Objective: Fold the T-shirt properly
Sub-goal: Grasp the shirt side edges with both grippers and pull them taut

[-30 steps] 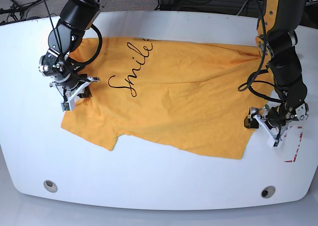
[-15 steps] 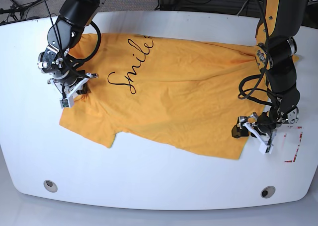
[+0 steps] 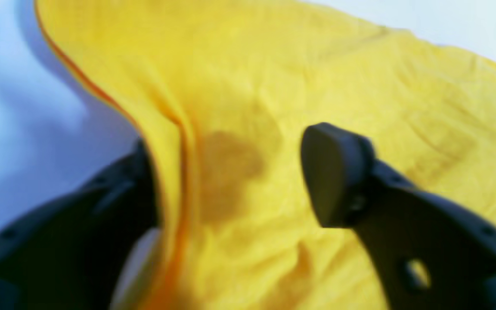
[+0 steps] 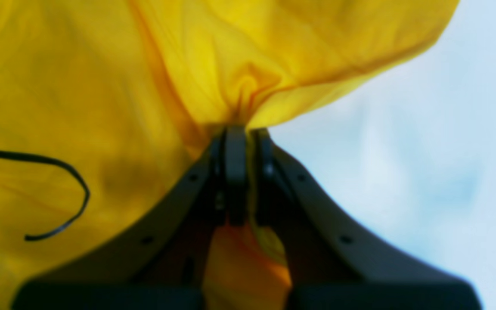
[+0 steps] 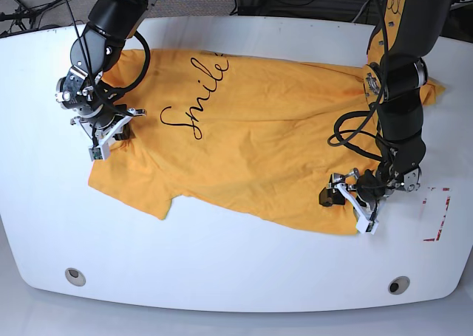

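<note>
Black cursive "Smile" readable on the large orange-yellow cotton T-shirt (image 5: pixel 251 144), printed sideways, running toward the far edge of the white rounded table (image 5: pixel 222 269); part of one black letter stroke visible also in the right wrist view, too little to read alone. Spread flat and front up across the middle of the table, with soft wrinkles, a sleeve pointing to the near edge of the table, and a thin stitched hem along the borders. Wide bare white surface between the near side of the T-shirt and the near edge of the table, less room at the far edge, where the other side almost reaches the rim. Red corner marks (image 5: pixel 437 216) on the table just beside the hem end of the T-shirt. Right gripper (image 4: pixel 241 142) of black plastic, closed tight on a bunched fold at the sleeve side of the T-shirt, cloth gathered in radiating creases at the tips. Left gripper (image 3: pixel 235 181) spread wide apart at the hem corner of the T-shirt, one rounded black finger (image 3: pixel 334 172) above the cloth and the other under the raised hem edge, not pinching it.
</note>
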Motion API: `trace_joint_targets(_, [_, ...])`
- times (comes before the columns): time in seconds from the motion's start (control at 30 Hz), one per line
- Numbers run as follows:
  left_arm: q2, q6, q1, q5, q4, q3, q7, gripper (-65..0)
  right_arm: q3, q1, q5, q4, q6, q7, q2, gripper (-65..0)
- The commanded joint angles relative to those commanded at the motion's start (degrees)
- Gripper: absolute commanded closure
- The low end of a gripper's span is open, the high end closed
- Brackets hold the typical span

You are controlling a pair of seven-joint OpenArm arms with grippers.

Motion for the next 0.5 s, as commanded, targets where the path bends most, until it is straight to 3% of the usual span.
trace_joint_targets(0.1, [-0.26,0.0,0.09,0.0,0.0,0.0,0.0,-22.6,0.0,0.0,0.0,0.09,0.0,0.0,-0.09,0.0])
trace_joint_targets(0.3, [-0.44,0.0,0.44,0.0,0.0,0.0,0.0,0.0,0.0,0.35,-0.09,-0.26,0.0,0.26,0.0,0.0])
trace_joint_targets(0.5, [-0.97,0.0,0.44,0.09,0.09,0.0,0.18,0.0,-0.09,0.44,-0.26,-0.18,0.0,0.26,0.0,0.0])
